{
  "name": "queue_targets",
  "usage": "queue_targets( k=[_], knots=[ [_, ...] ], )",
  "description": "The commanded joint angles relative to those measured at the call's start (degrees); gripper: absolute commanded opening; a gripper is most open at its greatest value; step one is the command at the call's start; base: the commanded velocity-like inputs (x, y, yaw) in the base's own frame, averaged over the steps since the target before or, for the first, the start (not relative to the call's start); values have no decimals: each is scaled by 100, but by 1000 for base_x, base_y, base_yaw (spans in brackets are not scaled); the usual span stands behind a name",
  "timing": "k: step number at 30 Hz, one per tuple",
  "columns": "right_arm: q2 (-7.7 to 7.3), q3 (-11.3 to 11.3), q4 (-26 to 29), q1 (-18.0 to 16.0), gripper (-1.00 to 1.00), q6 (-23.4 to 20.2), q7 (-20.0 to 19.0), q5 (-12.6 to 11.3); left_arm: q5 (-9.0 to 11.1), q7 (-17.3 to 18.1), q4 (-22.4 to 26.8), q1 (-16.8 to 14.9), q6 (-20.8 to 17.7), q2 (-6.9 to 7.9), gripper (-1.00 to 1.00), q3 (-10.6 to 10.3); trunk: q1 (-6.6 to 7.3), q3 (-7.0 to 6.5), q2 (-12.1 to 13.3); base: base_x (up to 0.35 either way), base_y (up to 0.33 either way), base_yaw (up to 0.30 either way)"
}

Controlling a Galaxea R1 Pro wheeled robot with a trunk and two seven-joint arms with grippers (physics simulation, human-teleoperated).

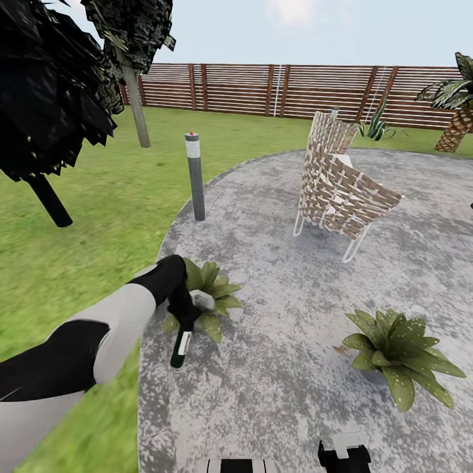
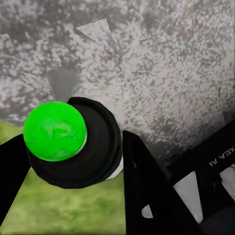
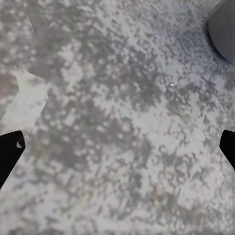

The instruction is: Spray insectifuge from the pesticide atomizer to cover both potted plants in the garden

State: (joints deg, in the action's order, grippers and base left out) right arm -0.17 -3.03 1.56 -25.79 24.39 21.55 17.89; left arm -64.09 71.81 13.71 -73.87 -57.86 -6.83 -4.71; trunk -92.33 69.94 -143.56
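Observation:
My left gripper [image 1: 183, 314] is shut on the pesticide atomizer [image 1: 180, 348], a slim dark bottle with a white label that hangs down from the fingers over the patio's left rim. In the left wrist view the atomizer [image 2: 73, 142] sits between the black fingers [image 2: 147, 191], its round bright green end facing the camera. The gripper's whitish part shows against the near potted plant [image 1: 220, 290]. The second potted plant [image 1: 394, 348] stands on the paving to the right. My right gripper [image 3: 117, 147] is open above bare paving.
The round grey patio [image 1: 282, 276] is ringed by lawn [image 1: 79, 249]. A grey bollard lamp [image 1: 195, 177] stands at its left edge and a woven chair [image 1: 338, 187] behind the plants. Dark tree trunks [image 1: 49, 200] rise at left, with the brown fence [image 1: 295, 89] at the back.

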Motion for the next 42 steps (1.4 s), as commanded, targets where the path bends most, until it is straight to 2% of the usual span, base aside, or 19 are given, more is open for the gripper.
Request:
queue_targets(
  k=[1,3,5,8,16,20,22,23,25,27,29,34,42],
  knots=[
    [0,-32,-7,-4,100,13,24,56,-21,56,-67,-102,-57,3,-100,-41,1,5,-2,0,0,0],
    [0,-31,-7,-4,100,13,24,56,-43,60,-185,-351,-52,12,-100,-54,1,5,-2,0,0,0],
    [0,-33,-7,-5,100,13,22,56,-148,61,-207,-414,-54,26,-100,-57,1,5,-2,0,0,0],
    [0,-34,-7,-5,100,13,20,56,-266,67,-218,-398,-55,12,-100,-62,1,5,-2,0,0,0],
    [0,-37,-7,-5,100,13,19,56,-280,78,-211,-413,-58,7,-100,-47,1,5,-2,110,0,0],
    [0,-36,-7,-5,100,13,24,56,-300,388,-204,-432,-43,-10,-100,-68,1,5,-2,312,0,0],
    [0,-36,-7,-5,100,13,24,56,-500,796,-184,-446,-22,-28,-100,-216,1,5,-2,120,0,0],
    [0,-33,-7,-5,100,13,21,56,-1133,1701,-118,-496,-2,-95,-100,-482,1,5,-2,17,0,0],
    [0,-38,-7,-5,100,13,22,56,-2275,1819,83,-637,12,-114,-100,-589,1,5,-2,4,0,0],
    [0,-35,-7,-5,100,13,22,56,-2434,1819,226,-633,18,-110,-100,-587,1,5,-2,0,0,0],
    [0,-37,-7,-5,100,13,24,56,-2485,1819,280,-626,20,-115,-100,-585,1,5,-2,0,0,0],
    [0,-36,-7,-5,100,13,22,56,-2506,1819,306,-646,27,-181,-100,-591,1,5,-2,0,0,0],
    [0,-36,-7,-5,100,13,24,56,-2529,1819,263,-530,71,-92,-100,-610,1,5,-2,0,0,0]
  ],
)
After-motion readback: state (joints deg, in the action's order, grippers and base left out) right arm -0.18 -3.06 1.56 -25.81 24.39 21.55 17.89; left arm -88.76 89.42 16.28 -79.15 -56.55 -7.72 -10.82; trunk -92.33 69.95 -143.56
